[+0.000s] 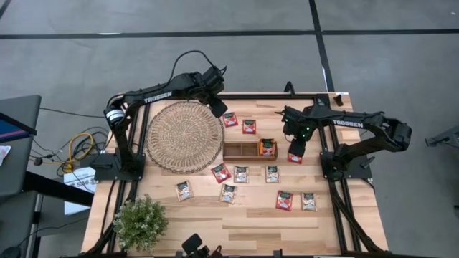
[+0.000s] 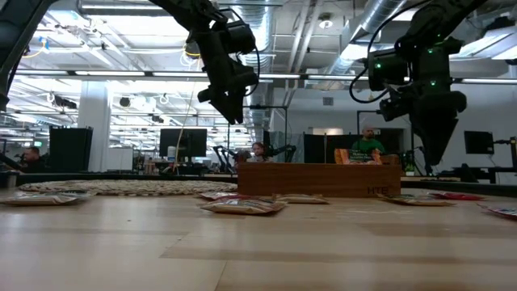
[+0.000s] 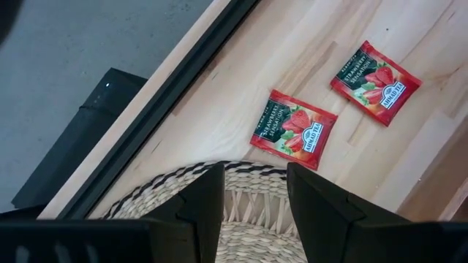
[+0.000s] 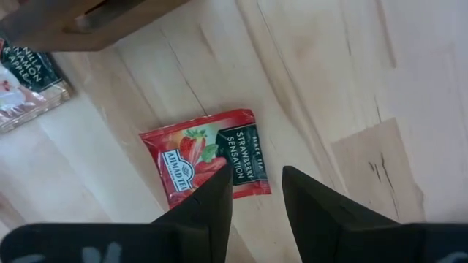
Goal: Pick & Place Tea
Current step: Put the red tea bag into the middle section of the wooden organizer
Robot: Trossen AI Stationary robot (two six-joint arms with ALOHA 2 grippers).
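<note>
Several tea sachets, red and pale, lie flat on the wooden table; one red sachet (image 1: 295,159) (image 4: 207,157) lies just right of the brown tray (image 1: 240,150). My right gripper (image 1: 295,149) (image 4: 257,193) hangs open over that sachet, pointing down, with nothing between its fingers. In the low view my right gripper (image 2: 432,158) is clear of the tabletop. The tray's right compartment holds an orange-red sachet (image 1: 267,147). My left gripper (image 1: 219,107) (image 3: 254,201) waits open, raised over the far rim of the round woven mat (image 1: 185,136), near two red sachets (image 3: 294,128) (image 3: 375,82).
A row of sachets (image 1: 241,174) lies in front of the tray, with more toward the near right (image 1: 284,201). A potted plant (image 1: 140,222) stands at the near left corner. The table's black frame rail (image 3: 168,95) runs along the far edge.
</note>
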